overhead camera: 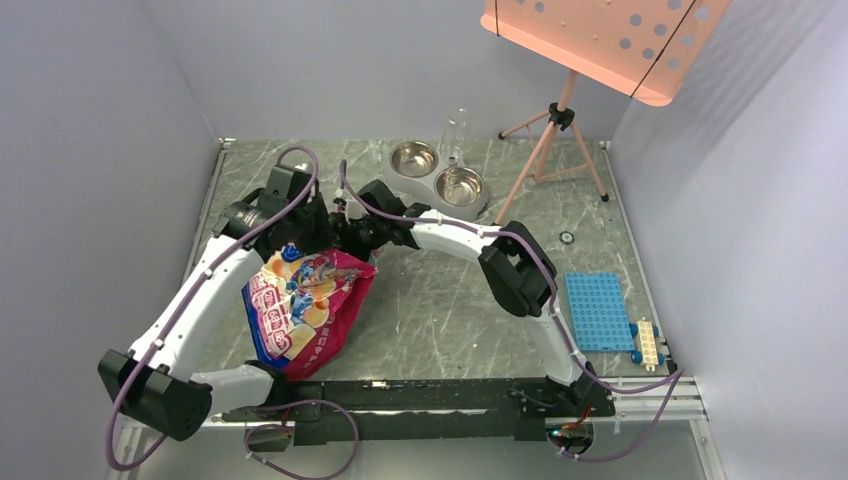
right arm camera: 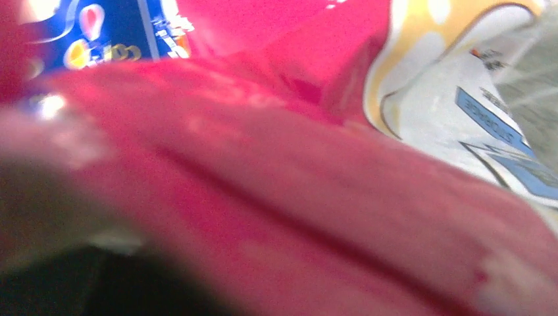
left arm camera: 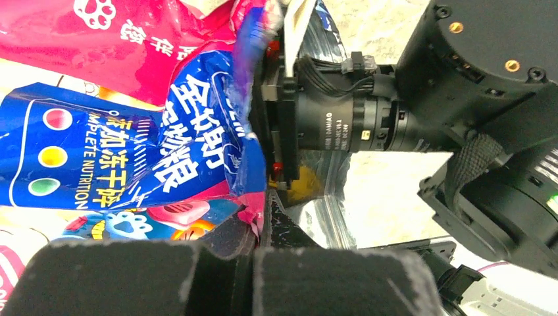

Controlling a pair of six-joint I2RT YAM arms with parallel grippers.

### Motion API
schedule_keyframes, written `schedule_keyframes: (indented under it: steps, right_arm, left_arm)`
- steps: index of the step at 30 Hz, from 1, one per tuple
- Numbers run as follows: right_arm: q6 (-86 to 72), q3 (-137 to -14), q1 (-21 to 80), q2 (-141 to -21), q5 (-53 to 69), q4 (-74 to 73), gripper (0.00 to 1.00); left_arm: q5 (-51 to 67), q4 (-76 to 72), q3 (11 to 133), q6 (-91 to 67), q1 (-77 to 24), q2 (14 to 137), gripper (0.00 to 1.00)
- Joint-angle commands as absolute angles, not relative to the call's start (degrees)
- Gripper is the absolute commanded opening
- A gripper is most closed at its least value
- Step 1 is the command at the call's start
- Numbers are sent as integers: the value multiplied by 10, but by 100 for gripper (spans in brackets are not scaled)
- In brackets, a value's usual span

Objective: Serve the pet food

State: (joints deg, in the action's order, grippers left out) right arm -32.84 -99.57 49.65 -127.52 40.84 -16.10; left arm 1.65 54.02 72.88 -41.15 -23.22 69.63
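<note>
a green marbled tabletop (overhead camera: pixel 430 300) carried everything. on its left half lay a large crinkled bag (overhead camera: pixel 300 305), printed pink, red and blue, propped up with its mouth raised and pointing away from the arm bases. a double steel bowl (overhead camera: pixel 438 172) sat farther back, well apart from the bag. the left end effector (left arm camera: pixel 253 263) looked clenched on the film at the bag's mouth. the right end effector (overhead camera: pixel 352 238) was pressed in at the same mouth, and whether it gripped could not be told. no pet food showed; it was probably inside the bag. being loose and light, it would likely shift and spill, so the soft, slippery bag seemed best held by its top edge.
</note>
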Motion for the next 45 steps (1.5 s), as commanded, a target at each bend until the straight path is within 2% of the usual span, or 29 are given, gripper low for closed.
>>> schedule_keyframes:
  steps: [1,12,20,29,35,45]
  right_arm:
    - [-381,-959,511,-1243,602,-17,0]
    - [-486,-843,480,-1155,600,109,0]
    - [-418,-857,469,-1108,536,-62,0]
    - [-377,-895,453,-1071,519,-184,0]
    - [-392,-856,435,-1039,531,-170,0]
    - [-437,-884,440,-1044,528,-159,0]
  left_arm:
    - [46,518,757,-398,-223,626,0]
    - [-36,574,769,-359,-199,560,0]
    - [-64,591,779,-330,-196,528,0]
    - [-76,584,752,-306,-196,471,0]
    - [-58,563,724,-304,-196,431,0]
    - [-32,541,699,-303,-197,417,0]
